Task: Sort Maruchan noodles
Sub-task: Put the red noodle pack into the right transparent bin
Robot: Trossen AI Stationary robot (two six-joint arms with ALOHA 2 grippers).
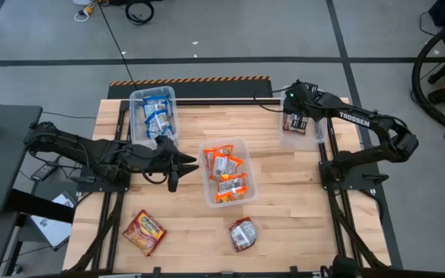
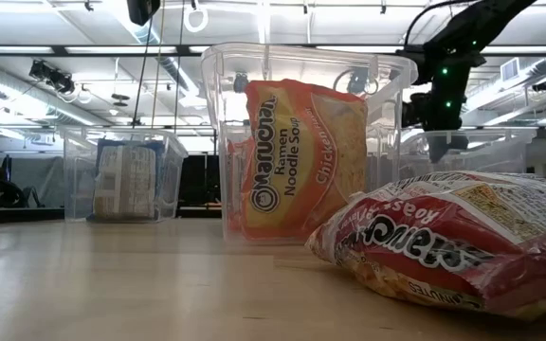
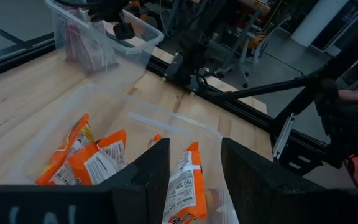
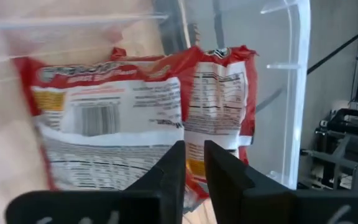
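Note:
Several orange packets point(image 1: 226, 174) lie in the middle clear bin point(image 1: 204, 171). Blue packets point(image 1: 154, 116) lie in the far-left bin, and dark red packets point(image 1: 295, 123) in the far-right bin. Two loose packets lie flat on the table near its near edge: an orange-red one point(image 1: 144, 232) and a dark red one point(image 1: 243, 233). My left gripper point(image 1: 185, 164) is open and empty beside the middle bin's left wall; its wrist view looks over the orange packets point(image 3: 98, 165). My right gripper point(image 1: 294, 99) points down over the far-right bin, above the red packets point(image 4: 123, 118). Its fingers stand a narrow gap apart with nothing between them.
The three bins take up the table's far half and middle. In the low view the middle bin point(image 2: 254, 66) stands behind the loose dark red packet point(image 2: 444, 237). Bare wood lies between the loose packets and to the right of the middle bin. Arm frames run along both table sides.

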